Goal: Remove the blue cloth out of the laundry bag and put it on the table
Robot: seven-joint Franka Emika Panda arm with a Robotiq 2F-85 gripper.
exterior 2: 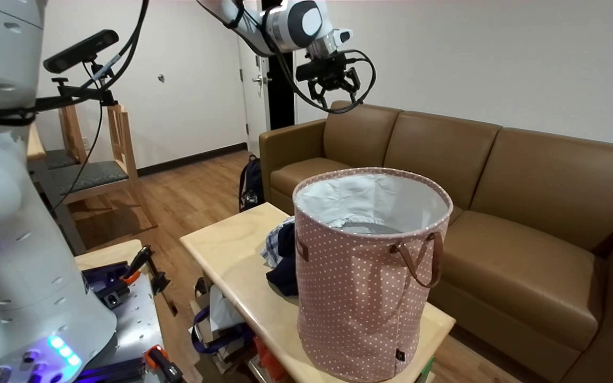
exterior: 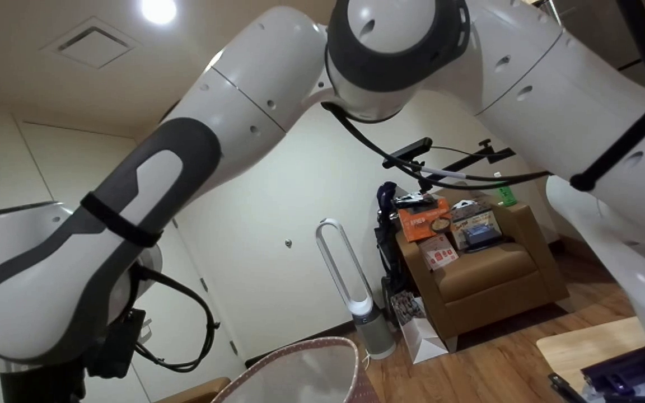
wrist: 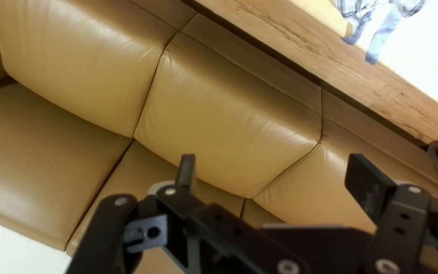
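Observation:
The laundry bag [exterior 2: 359, 298] is pink with white dots and stands upright and open on the light wooden table [exterior 2: 232, 244]. Its rim also shows in an exterior view [exterior: 300, 346]. A grey patch of something [exterior 2: 370, 228] shows low inside the bag; whether a blue cloth lies there cannot be told. A dark blue cloth [exterior 2: 285, 266] lies on the table against the bag, with a checked cloth [exterior 2: 273, 244] beside it. My gripper [exterior 2: 337, 101] is open and empty, high above the sofa and apart from the bag. Its open fingers [wrist: 272, 163] show in the wrist view.
A brown sofa [exterior 2: 519, 239] stands behind the table and fills most of the wrist view [wrist: 234, 114]. A cable loops round the gripper. A dark backpack [exterior 2: 251, 183] stands on the floor by the sofa. Bags and boxes sit under the table.

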